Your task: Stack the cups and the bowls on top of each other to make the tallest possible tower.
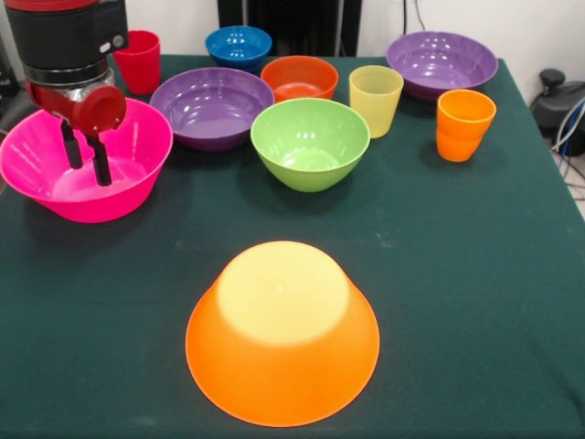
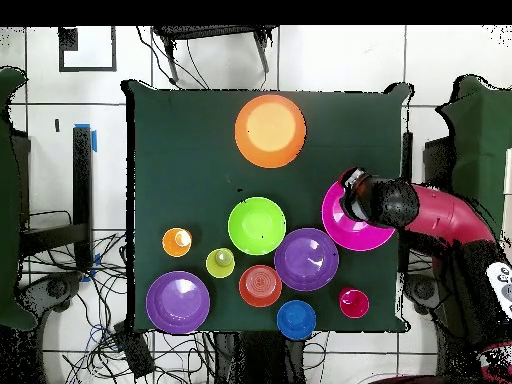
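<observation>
Nearest, alone on the cloth: upturned large orange bowl [image 1: 282,334], nothing stacked on it yet. Beyond it, lime green bowl [image 1: 310,143], then the purple, red-orange and blue bowls and the cups. Off to one side of the orange base, hot pink bowl [image 1: 84,160], upright. Gripper [image 1: 85,155] directly over that pink bowl, fingers narrowly parted, empty, straddling its far rim.

Front camera low, close across the table [image 1: 475,274]; overhead straight down — both share it.

No readable text, label, brand or number shows on anything
</observation>
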### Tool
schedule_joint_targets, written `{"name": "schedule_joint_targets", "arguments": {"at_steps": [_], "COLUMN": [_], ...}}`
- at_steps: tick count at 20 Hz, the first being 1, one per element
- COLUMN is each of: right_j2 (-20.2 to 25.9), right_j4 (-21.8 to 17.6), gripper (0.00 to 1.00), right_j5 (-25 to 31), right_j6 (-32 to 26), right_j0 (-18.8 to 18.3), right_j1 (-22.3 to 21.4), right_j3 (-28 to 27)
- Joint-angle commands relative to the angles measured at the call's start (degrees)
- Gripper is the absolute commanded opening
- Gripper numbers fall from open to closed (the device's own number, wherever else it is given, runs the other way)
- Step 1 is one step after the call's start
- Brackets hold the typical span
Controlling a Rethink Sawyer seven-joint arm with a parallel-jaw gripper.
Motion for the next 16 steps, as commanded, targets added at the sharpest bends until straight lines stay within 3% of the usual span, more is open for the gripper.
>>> {"name": "schedule_joint_targets", "arguments": {"at_steps": [1,6,16], "right_j2": [4.31,5.63,8.54], "right_j4": [-5.02,-4.99,-2.87], "gripper": [1.0,1.0,1.0], "right_j5": [0.15,-0.38,3.02], "right_j6": [-13.2,-12.66,-12.02], "right_j0": [0.49,-0.38,-1.16], "right_j1": [3.27,4.12,0.52], "right_j3": [3.6,3.51,4.98]}}
